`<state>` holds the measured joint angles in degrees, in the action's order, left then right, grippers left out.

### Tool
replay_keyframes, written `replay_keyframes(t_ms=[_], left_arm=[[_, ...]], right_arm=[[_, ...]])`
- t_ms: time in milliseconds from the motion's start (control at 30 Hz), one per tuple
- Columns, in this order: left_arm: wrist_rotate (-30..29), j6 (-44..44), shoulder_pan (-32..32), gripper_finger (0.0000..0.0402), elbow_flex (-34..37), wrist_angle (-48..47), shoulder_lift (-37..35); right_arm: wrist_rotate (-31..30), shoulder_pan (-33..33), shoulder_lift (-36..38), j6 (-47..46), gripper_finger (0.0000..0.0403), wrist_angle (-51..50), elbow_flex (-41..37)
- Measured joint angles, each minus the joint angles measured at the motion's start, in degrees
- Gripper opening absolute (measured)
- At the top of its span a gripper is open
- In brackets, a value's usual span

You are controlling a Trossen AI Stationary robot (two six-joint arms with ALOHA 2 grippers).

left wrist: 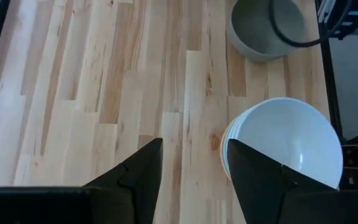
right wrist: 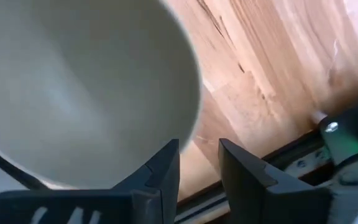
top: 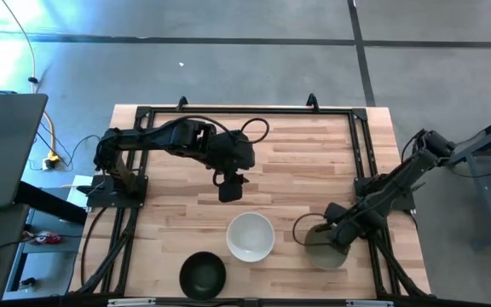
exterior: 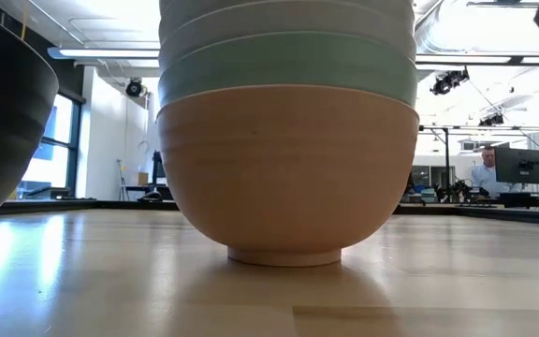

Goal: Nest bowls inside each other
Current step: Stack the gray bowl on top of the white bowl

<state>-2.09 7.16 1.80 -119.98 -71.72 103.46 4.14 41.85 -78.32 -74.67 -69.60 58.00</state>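
Right gripper (right wrist: 197, 165) down at olive bowl (top: 324, 247), near right of table (top: 314, 162); fingers part-open above rim, wall not yet between them, no grip yet. Left gripper (left wrist: 191, 171) empty, fingers part-open, hovering mid-table just far of stack (top: 251, 236), arm reaching in from left. Black bowl (top: 203, 275) near edge, left of stack. High view: white bowl on top. Low view alone: peach bottom bowl (exterior: 286, 178), mint (exterior: 286, 65) above, white over that.

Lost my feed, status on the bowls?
Left gripper open above table. Right gripper at grey bowl. Stack, black bowl apart. Nothing blocking.
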Motion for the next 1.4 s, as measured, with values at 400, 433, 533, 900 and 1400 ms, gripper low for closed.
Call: replay_keyframes(t_ms=[400, 433, 533, 900, 1400], left_arm=[[0.0, 3.8, -0.4, 0.0168, 0.0, 2.4, 0.0], [0.0, 3.8, -0.4, 0.0168, 0.0, 2.7, 0.0], [0.1, 3.8, -0.9, 0.0168, 0.0, 2.7, 0.0], [0.0, 4.2, -1.2, 0.0168, 0.0, 2.7, 0.0], [0.0, 3.3, -1.2, 0.0168, 0.0, 2.5, 0.0]], right_arm=[[-3.0, -2.1, 0.0, -2.6, 0.0101, 1.9, -1.6], [-2.2, -2.1, 0.0, -2.8, 0.0101, 2.3, -2.4], [-0.8, -2.2, 0.0, -3.3, 0.0101, 4.7, -4.8], [-0.9, -2.3, 0.0, -3.9, 0.0101, 9.1, -8.3], [-0.7, -4.9, 0.0, -2.3, 0.0016, 11.6, -10.2]])
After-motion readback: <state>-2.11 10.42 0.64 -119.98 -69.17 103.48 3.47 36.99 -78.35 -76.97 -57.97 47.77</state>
